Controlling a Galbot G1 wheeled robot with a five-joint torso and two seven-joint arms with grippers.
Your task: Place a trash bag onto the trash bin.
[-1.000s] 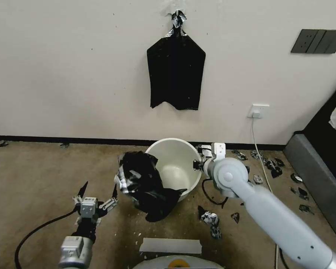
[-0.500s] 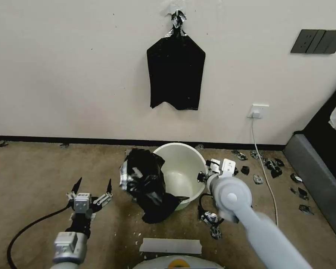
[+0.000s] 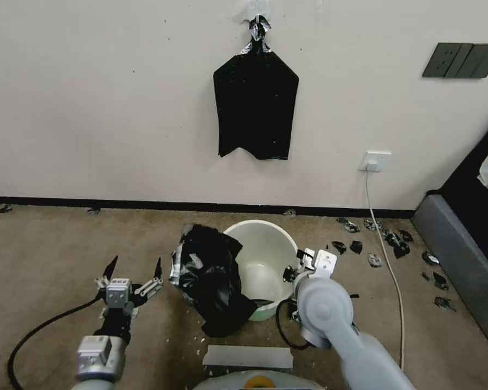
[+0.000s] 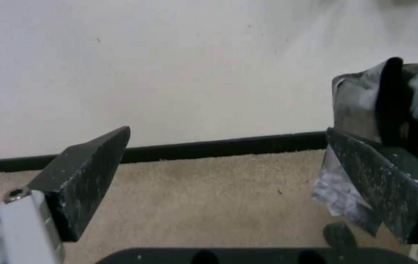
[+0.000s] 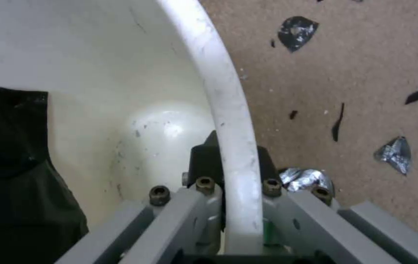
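Black trash bag (image 3: 211, 279) draped over cream trash bin (image 3: 265, 230) rim, right gripper (image 5: 232, 161) jaws clamping rim, left gripper (image 3: 133, 269) jaws spread, empty.

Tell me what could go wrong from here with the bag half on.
The trash bag drapes over one side of the trash bin only; it may slide off. The right hand clamps the rim, so more pulling could tip the bin. The left hand hangs open beside the bag, holding nothing.
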